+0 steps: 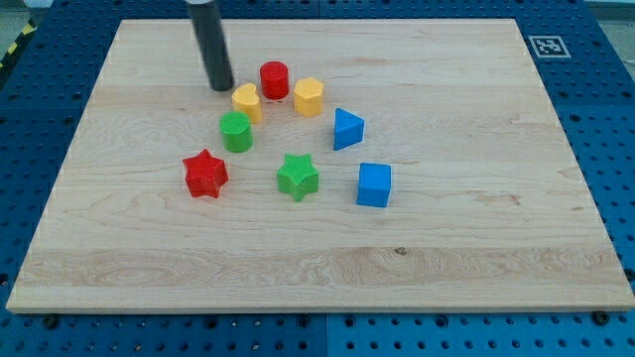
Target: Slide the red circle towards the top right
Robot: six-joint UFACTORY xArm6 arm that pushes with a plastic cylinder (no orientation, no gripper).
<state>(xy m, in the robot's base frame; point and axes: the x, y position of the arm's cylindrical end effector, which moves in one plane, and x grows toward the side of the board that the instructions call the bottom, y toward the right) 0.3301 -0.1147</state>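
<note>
blue cube [374, 184] nearest, my tip [220, 86] left of red circle [275, 79]

text: none readable | sign: black-and-white square marker [547, 46] | on: blue table, by board [476, 258] top-right corner

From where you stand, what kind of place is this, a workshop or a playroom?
Probably a robotics lab bench. A wooden board lies on a blue perforated table, with a printed square marker at its corner. My tip stands beside small coloured blocks, just left of the red circle.
</note>
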